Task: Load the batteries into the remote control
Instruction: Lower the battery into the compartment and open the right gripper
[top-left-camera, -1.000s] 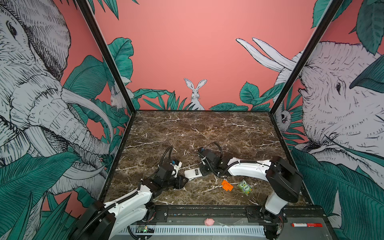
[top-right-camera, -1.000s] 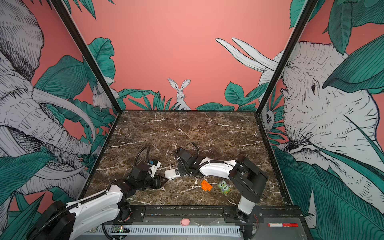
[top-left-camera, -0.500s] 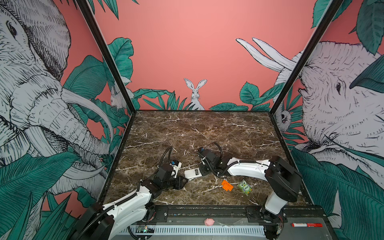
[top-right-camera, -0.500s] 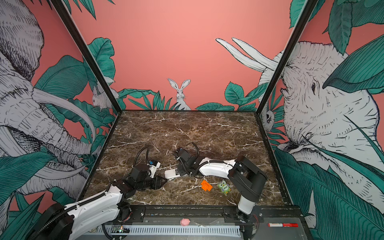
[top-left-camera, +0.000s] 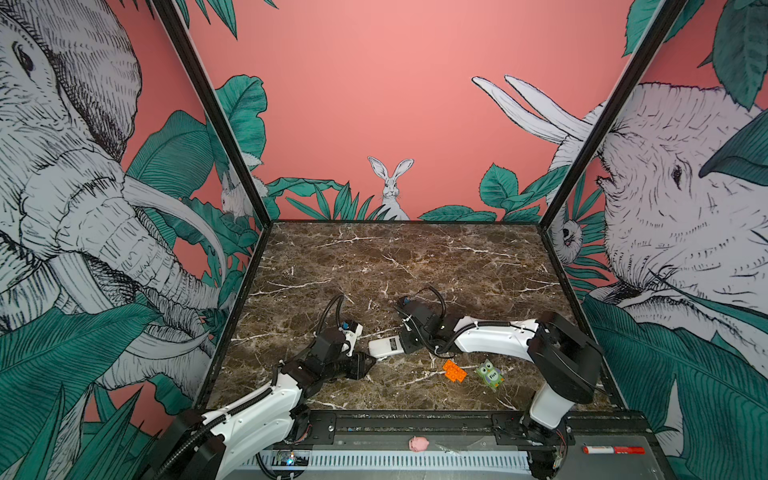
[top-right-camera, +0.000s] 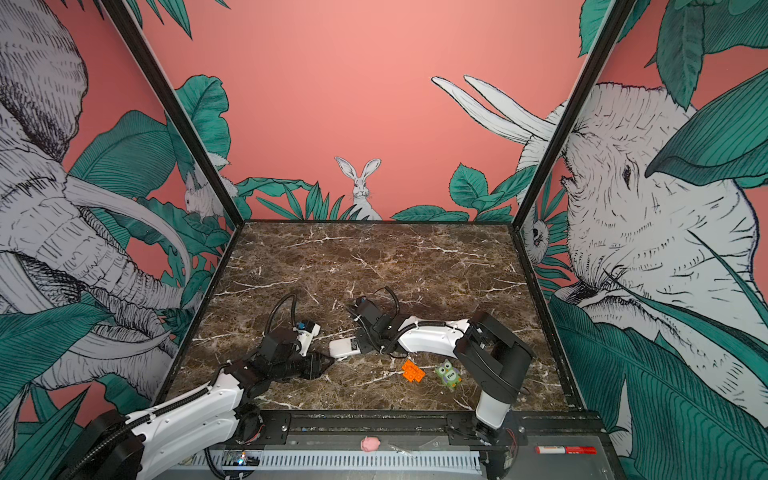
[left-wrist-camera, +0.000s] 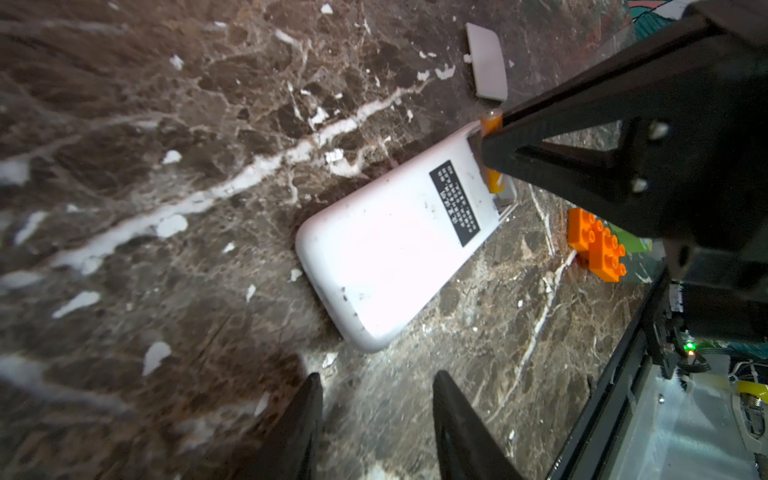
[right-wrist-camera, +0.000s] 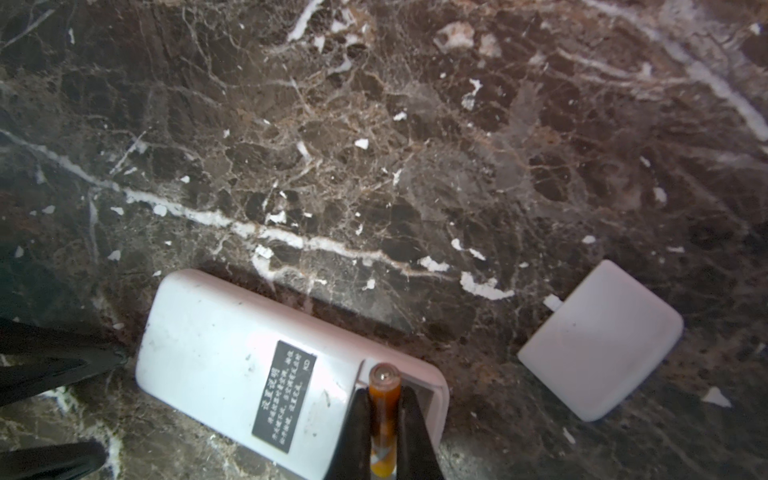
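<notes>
1. Remote control (left-wrist-camera: 395, 253) lies back up on the marble table (top-left-camera: 395, 270), black label showing, with its battery bay open at one end
2. Right gripper (right-wrist-camera: 384, 399) is clamped on one battery (right-wrist-camera: 384, 415), orange with a pale tip, held lengthwise directly over that open bay; the black fingers (right-wrist-camera: 357, 428) hide its underside, so I cannot tell whether it is seated
3. Left gripper (left-wrist-camera: 376, 390) has its jaws partly apart and holds nothing; its tips point at the remote's closed end, just beside it, at the end opposite the right gripper
4. Loose white battery cover (right-wrist-camera: 598, 340) lies flat on the table near the bay end, apart from the remote
5. Orange brick (top-left-camera: 454, 370) and green owl (top-left-camera: 490, 374) sit together near the right arm, clear of the remote
</notes>
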